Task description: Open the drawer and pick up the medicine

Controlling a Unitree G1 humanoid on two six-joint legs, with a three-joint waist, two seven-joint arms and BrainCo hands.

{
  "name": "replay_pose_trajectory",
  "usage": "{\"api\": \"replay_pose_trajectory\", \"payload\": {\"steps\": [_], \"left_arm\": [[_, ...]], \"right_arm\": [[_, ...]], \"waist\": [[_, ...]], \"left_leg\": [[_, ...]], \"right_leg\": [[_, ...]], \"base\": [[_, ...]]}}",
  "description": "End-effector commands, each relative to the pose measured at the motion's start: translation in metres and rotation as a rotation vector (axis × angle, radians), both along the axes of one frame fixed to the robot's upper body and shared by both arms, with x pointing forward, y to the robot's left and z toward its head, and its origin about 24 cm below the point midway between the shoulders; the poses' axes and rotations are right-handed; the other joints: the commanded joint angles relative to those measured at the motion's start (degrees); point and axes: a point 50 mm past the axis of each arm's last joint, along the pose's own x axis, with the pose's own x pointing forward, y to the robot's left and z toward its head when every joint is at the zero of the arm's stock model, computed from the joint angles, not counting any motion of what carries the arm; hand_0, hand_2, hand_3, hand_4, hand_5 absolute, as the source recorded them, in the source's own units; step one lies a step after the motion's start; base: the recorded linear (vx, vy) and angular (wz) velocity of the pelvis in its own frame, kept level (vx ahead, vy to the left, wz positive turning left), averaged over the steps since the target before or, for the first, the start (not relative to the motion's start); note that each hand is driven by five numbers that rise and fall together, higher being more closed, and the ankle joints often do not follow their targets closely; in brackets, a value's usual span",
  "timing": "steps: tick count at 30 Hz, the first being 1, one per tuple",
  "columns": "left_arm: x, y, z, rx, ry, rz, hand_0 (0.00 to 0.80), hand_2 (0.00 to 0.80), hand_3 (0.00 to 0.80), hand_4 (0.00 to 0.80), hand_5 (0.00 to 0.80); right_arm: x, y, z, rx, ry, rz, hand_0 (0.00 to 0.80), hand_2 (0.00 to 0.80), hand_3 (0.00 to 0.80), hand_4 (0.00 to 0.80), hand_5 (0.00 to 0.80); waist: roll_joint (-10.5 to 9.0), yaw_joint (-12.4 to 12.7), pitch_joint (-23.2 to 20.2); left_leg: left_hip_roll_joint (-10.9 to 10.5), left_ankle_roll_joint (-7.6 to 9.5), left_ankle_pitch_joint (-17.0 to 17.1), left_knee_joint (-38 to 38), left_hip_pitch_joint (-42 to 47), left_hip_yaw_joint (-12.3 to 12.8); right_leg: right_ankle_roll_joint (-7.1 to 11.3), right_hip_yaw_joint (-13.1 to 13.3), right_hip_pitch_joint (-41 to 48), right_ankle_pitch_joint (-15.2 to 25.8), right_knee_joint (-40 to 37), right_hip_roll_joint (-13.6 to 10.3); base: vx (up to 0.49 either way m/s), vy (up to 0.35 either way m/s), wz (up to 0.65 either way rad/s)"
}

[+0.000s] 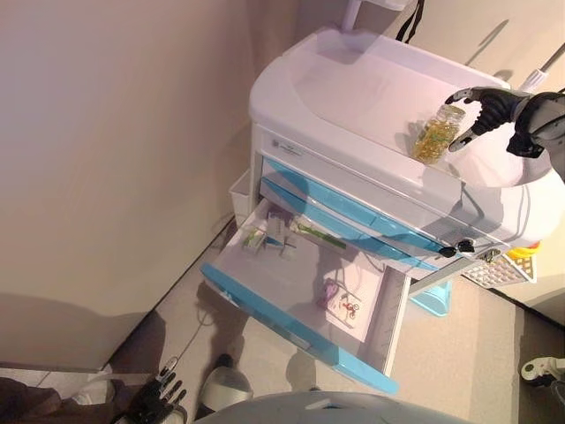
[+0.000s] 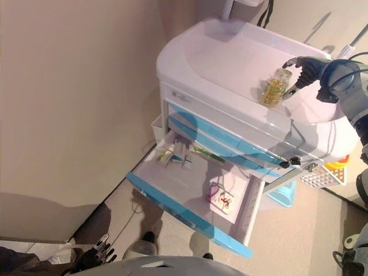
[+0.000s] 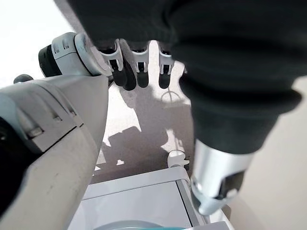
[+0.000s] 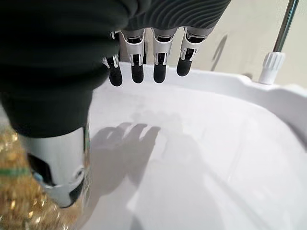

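Observation:
A clear medicine bottle (image 1: 439, 133) full of yellow capsules stands upright on the white cart top (image 1: 353, 88), near its right front rim. My right hand (image 1: 493, 106) is just right of it, open, with straight fingers (image 4: 144, 67) reaching over the top and the thumb beside the bottle (image 4: 19, 201). Whether the thumb touches the glass I cannot tell. Below, the lowest blue-fronted drawer (image 1: 291, 325) is pulled far out and holds small boxes and packets. My left hand (image 1: 157, 399) hangs open near the floor at the lower left.
Two shut blue drawers (image 1: 353, 208) sit above the open one. A small white side bin (image 1: 240, 196) hangs on the cart's left. A white basket with a yellow item (image 1: 505, 265) and a light blue bin (image 1: 434, 300) are at the right. A beige wall (image 1: 106, 177) stands on the left.

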Motion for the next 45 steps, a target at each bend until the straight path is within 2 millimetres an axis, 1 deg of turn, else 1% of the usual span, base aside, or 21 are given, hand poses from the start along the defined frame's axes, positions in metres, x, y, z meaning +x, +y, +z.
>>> {"api": "replay_pose_trajectory", "payload": {"steps": [1, 17, 22, 25, 29, 33, 37, 39, 41, 43, 45], "left_arm": [[0.002, 0.008, 0.006, 0.028, -0.015, -0.051, 0.000, 0.000, 0.000, 0.000, 0.000], [0.003, 0.008, 0.006, 0.026, -0.015, -0.035, 0.000, 0.000, 0.000, 0.000, 0.000], [0.005, 0.008, 0.007, 0.030, -0.029, -0.060, 0.000, 0.000, 0.000, 0.000, 0.000], [0.006, 0.007, 0.007, 0.043, -0.029, -0.106, 0.000, 0.000, 0.000, 0.000, 0.000], [0.006, 0.007, 0.006, 0.099, 0.005, -0.226, 0.000, 0.000, 0.000, 0.000, 0.000], [0.007, 0.006, 0.006, 0.154, 0.012, -0.364, 0.000, 0.000, 0.000, 0.000, 0.000], [0.012, 0.001, 0.006, 0.228, 0.027, -0.529, 0.000, 0.000, 0.000, 0.000, 0.000], [0.015, -0.003, 0.005, 0.277, 0.043, -0.651, 0.000, 0.000, 0.000, 0.000, 0.000], [0.019, -0.006, 0.005, 0.326, 0.046, -0.751, 0.000, 0.000, 0.000, 0.000, 0.000], [0.024, -0.010, 0.006, 0.388, 0.046, -0.867, 0.000, 0.000, 0.000, 0.000, 0.000], [0.030, -0.013, 0.007, 0.435, 0.038, -0.932, 0.000, 0.000, 0.000, 0.000, 0.000]], "right_arm": [[-0.012, -0.002, 0.059, -0.072, -0.177, -0.027, 0.000, 0.000, 0.000, 0.000, 0.000], [-0.019, 0.007, 0.084, -0.081, -0.238, 0.019, 0.000, 0.000, 0.000, 0.000, 0.000], [-0.024, 0.009, 0.097, -0.087, -0.293, 0.031, 0.000, 0.000, 0.000, 0.000, 0.000], [-0.031, 0.012, 0.113, -0.082, -0.357, 0.047, 0.000, 0.000, 0.000, 0.000, 0.000], [-0.044, 0.020, 0.137, -0.068, -0.472, 0.078, 0.000, 0.000, 0.000, 0.000, 0.000], [-0.063, 0.023, 0.159, -0.049, -0.602, 0.096, 0.000, 0.000, 0.000, 0.000, 0.000], [-0.080, 0.025, 0.169, 0.004, -0.709, 0.119, 0.000, 0.000, 0.000, 0.000, 0.000], [-0.088, 0.025, 0.169, 0.049, -0.749, 0.133, 0.000, 0.000, 0.000, 0.000, 0.000], [-0.093, 0.025, 0.164, 0.093, -0.764, 0.149, 0.000, 0.000, 0.000, 0.000, 0.000], [-0.096, 0.025, 0.154, 0.174, -0.755, 0.176, 0.000, 0.000, 0.000, 0.000, 0.000], [-0.099, 0.024, 0.141, 0.251, -0.742, 0.205, 0.000, 0.000, 0.000, 0.000, 0.000]], "waist": [[-1.00, 0.60, -1.75], [-1.47, -0.47, -2.51], [-1.58, -1.03, -2.72], [-1.65, -1.63, -2.98], [-1.62, -2.91, -3.37], [-1.21, -4.44, -3.99], [-0.36, -6.26, -4.68], [0.14, -7.38, -5.04], [0.61, -8.51, -5.18], [1.39, -10.09, -5.32], [1.78, -11.65, -5.50]], "left_leg": [[-1.90, 3.25, -2.83, 2.62, -2.15, -1.60], [-1.83, 3.33, -2.97, 2.63, -2.13, -0.59], [-1.75, 3.26, -3.01, 2.59, -2.11, -0.21], [-1.77, 3.27, -3.14, 2.61, -2.12, 0.17], [-1.69, 3.29, -3.16, 2.41, -1.97, 0.89], [-1.48, 3.28, -3.18, 2.31, -1.85, 1.97], [-1.41, 3.26, -3.16, 2.25, -2.01, 3.18], [-1.32, 3.23, -3.22, 2.35, -2.10, 3.94], [-1.24, 3.21, -3.28, 2.27, -2.00, 4.51], [-1.03, 3.14, -3.42, 2.41, -1.91, 5.42], [-0.91, 3.16, -3.60, 2.41, -1.64, 6.11]], "right_leg": [[2.53, -1.17, -1.42, 0.24, 5.49, -2.21], [2.57, -0.43, -1.87, 0.49, 5.40, -2.24], [2.57, -0.06, -2.05, 0.61, 5.30, -2.16], [2.57, 0.29, -2.21, 0.62, 5.24, -2.13], [2.64, 1.00, -2.63, 0.69, 5.30, -2.00], [2.82, 1.77, -3.13, 0.81, 5.44, -1.92], [2.94, 2.73, -3.79, 0.78, 5.46, -1.84], [2.95, 3.42, -4.25, 0.71, 5.57, -1.77], [2.95, 4.08, -4.61, 0.67, 5.67, -1.69], [2.94, 4.81, -4.92, 0.54, 5.78, -1.63], [2.93, 5.68, -5.25, 0.52, 5.90, -1.51]], "base": [[0.000, 0.000, 0.00], [0.000, 0.000, 0.00], [-0.011, -0.003, -0.04], [-0.019, 0.001, -0.08], [-0.022, 0.001, -0.07], [-0.023, -0.003, -0.09], [-0.033, 0.011, -0.20], [-0.036, 0.016, -0.17], [-0.034, 0.012, -0.14], [-0.033, 0.002, -0.15], [-0.022, 0.001, -0.10]]}}
